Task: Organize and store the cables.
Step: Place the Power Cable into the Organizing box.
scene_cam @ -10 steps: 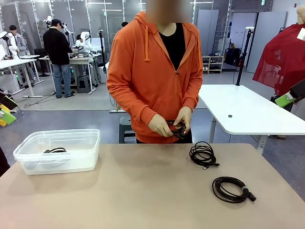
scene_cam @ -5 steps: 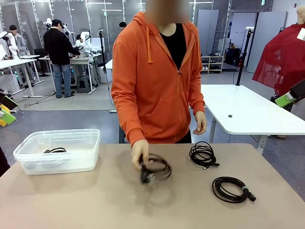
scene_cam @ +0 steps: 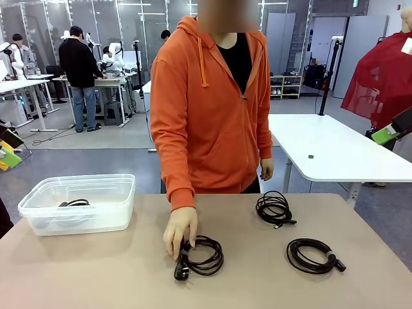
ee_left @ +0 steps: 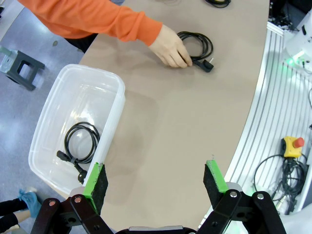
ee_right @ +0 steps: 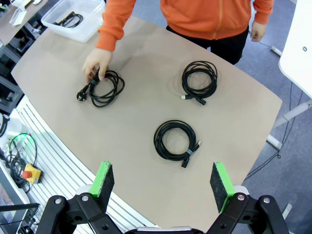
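Grey floor [scene_cam: 96, 161] lay behind the tan table [scene_cam: 129, 270]. A white table [scene_cam: 335, 151] stood at right, white workbenches [scene_cam: 22, 82] at upper left, ceiling strip lights [scene_cam: 149, 13] along the top.

Hand [scene_cam: 179, 230] hides part of plug cable [scene_cam: 219, 257]; top edge crops another cable [ee_left: 218, 3].

No readable text, label, brand or number on any object; distant signs too small.

Front view faces across the flat beige table [scene_cam: 96, 270] from nearby; both wrist views look down from above, sharing it.
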Robot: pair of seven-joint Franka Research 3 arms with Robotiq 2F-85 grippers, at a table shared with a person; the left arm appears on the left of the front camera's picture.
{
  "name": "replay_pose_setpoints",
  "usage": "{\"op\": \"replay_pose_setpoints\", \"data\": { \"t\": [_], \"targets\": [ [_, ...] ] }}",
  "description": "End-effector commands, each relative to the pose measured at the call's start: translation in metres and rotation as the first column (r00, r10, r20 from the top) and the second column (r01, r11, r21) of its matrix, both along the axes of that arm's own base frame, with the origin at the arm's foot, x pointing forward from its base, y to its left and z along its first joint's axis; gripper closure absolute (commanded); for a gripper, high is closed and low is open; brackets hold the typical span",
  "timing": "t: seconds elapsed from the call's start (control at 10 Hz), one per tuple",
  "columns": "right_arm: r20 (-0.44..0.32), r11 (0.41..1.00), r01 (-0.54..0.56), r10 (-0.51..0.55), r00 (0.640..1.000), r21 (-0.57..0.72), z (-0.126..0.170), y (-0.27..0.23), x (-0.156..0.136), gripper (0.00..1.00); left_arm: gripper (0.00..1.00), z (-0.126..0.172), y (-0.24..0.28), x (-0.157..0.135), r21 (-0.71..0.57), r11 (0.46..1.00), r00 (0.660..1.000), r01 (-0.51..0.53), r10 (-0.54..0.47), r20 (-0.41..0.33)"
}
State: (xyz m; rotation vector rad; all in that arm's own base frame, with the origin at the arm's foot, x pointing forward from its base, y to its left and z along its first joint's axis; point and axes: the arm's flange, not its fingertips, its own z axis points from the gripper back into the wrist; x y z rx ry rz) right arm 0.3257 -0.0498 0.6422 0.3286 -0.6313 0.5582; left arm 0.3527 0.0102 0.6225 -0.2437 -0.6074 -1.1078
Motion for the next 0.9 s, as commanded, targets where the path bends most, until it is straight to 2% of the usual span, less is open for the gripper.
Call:
{"op": "replay_pose_setpoints", "data": {
  "t": [0.0,0.8],
  "targets": [
    [0.002,1.0,-0.019,0.019,1.0,0.006,-0.0001,-0.0007,0.0001,0.0,0.0,0.0008,-0.0034,0.0005,0.001,1.0,1.0,-0.017,0.017,-0.007],
    [0.002,1.0,-0.019,0.019,1.0,0.006,-0.0001,-0.0007,0.0001,0.0,0.0,0.0008,-0.0034,0.0005,0.001,1.0,1.0,-0.017,0.017,-0.007]
  ]
}}
